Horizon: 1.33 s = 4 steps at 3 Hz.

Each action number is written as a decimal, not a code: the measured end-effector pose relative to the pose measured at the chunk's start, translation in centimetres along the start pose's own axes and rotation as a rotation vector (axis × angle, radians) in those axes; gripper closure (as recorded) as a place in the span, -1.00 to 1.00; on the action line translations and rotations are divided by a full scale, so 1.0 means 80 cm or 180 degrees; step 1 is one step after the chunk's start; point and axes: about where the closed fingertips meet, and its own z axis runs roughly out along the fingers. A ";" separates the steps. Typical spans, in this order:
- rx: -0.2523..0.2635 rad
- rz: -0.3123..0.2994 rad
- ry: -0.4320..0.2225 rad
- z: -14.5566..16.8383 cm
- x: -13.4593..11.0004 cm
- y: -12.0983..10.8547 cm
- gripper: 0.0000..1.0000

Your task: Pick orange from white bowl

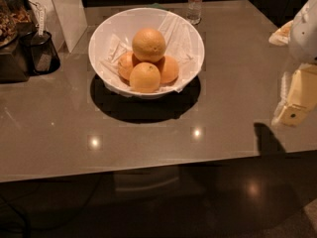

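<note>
The white bowl (114,29) stands on the table, left of centre toward the back, lined with crinkled white wrapping. Several oranges are piled in it. The orange (148,44), pale and the largest, sits on top of the pile. A smaller one (145,77) lies in front, with two deeper-orange ones beside it. My gripper (295,110) hangs at the right edge of the view, above the table's front right part, well away from the bowl and holding nothing that shows.
The brown table (223,93) has its front edge low in the view. A water bottle (195,3) stands behind the bowl. A dark mesh cup (42,51) and a white panel (67,11) are at the back left.
</note>
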 end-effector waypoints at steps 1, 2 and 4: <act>0.0001 -0.0001 -0.0002 0.000 0.000 0.000 -1.00; 0.0064 -0.0050 -0.0171 -0.006 -0.016 -0.011 -1.00; 0.0041 -0.0563 -0.0743 -0.006 -0.130 -0.051 -1.00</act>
